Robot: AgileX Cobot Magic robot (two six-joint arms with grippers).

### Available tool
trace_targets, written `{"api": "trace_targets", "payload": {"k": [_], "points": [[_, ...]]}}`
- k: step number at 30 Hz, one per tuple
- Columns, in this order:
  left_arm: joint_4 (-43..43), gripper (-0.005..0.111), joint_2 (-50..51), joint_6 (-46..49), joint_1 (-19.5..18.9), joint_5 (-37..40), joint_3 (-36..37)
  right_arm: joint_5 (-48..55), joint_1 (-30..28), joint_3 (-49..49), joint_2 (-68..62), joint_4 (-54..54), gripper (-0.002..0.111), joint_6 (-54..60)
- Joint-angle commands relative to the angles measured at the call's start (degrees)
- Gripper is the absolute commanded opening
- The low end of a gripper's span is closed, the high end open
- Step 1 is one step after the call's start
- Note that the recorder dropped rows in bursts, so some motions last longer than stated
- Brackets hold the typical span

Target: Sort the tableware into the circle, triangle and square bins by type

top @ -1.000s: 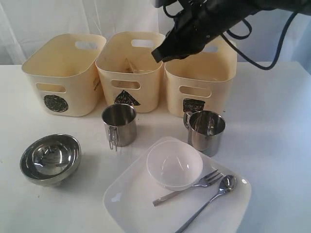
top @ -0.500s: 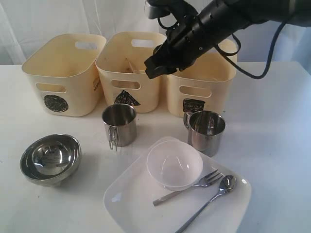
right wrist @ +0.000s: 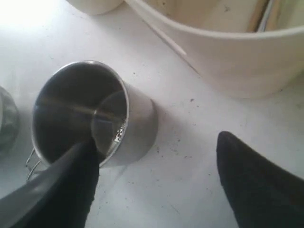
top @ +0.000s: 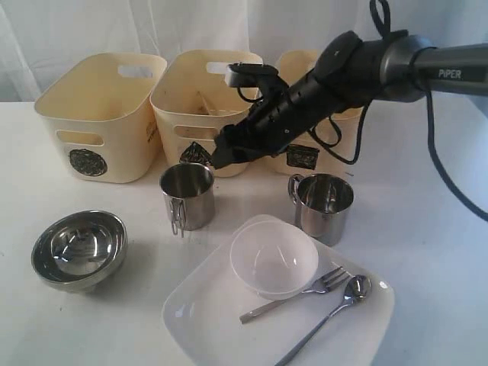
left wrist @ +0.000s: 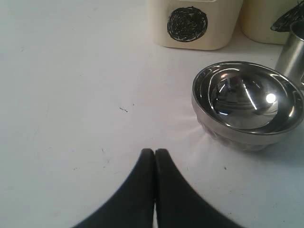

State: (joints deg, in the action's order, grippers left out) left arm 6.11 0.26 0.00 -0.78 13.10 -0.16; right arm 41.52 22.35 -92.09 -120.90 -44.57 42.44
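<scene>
Right gripper (right wrist: 157,142) hangs low over the bench (top: 427,191), jaws wide apart, nothing between them. One finger overlaps the rim of the left steel mug (top: 187,196) in the wrist view, contact cannot be told. The other finger is over bare bench.

In the exterior view the arm reaches across from the right, in front of the square bin (top: 294,65), hiding much of it. Its tip is just above and beside that mug, in front of the triangle bin (top: 200,84). Tight spot: mug and bin wall are both close.

Left gripper (left wrist: 155,159) has its jaws pressed together, empty, over open bench near the steel bowl (left wrist: 247,104). It is not seen in the exterior view.

Open room: bench left of the plate, and the right side beyond the second mug (top: 324,206). Circle bin (top: 99,114) is far left, well apart from the arm.

White plate (top: 213,320) sits at the front, its near edge cut off by the frame. It carries the clear bowl (top: 274,259), fork (top: 329,280) and spoon (top: 355,287). The spoon handle runs out of frame.

Thin sticks (top: 204,103) lie inside the triangle bin, too small to identify.

Bench is white with faint specks. A white curtain (top: 69,30) hangs behind.
</scene>
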Motion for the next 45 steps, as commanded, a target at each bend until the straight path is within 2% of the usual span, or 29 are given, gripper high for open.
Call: {"api": "trace_targets", "payload": {"k": [1, 12, 23, 35, 38, 41, 45], "points": [[0.5, 0.000, -0.3, 0.0, -0.1, 0.2, 0.2, -0.5, 0.1, 0.2, -0.8, -2.6, 0.066, -0.1], [0.5, 0.000, -0.3, 0.0, -0.1, 0.2, 0.2, -7.4, 6.0, 0.2, -1.3, -0.1, 0.066, 1.4], [0.5, 0.000, -0.3, 0.0, -0.1, 0.2, 0.2, -6.8, 6.3, 0.2, -4.3, 1.5, 0.066, 0.9], [0.5, 0.000, -0.3, 0.0, -0.1, 0.2, 0.2, -7.3, 6.3, 0.0, 1.3, 1.9, 0.066, 2.4], [0.5, 0.000, -0.3, 0.0, -0.1, 0.2, 0.2, -3.0, 6.3, 0.0, 3.1, 1.7, 0.066, 2.4], [0.5, 0.000, -0.3, 0.0, -0.1, 0.2, 0.2, 0.2, 6.3, 0.0, 5.0, 2.0, 0.053, 2.4], [0.5, 0.000, -0.3, 0.0, -0.1, 0.2, 0.2, 0.3, 6.2, 0.0, 7.9, 2.1, 0.010, 2.4]]}}
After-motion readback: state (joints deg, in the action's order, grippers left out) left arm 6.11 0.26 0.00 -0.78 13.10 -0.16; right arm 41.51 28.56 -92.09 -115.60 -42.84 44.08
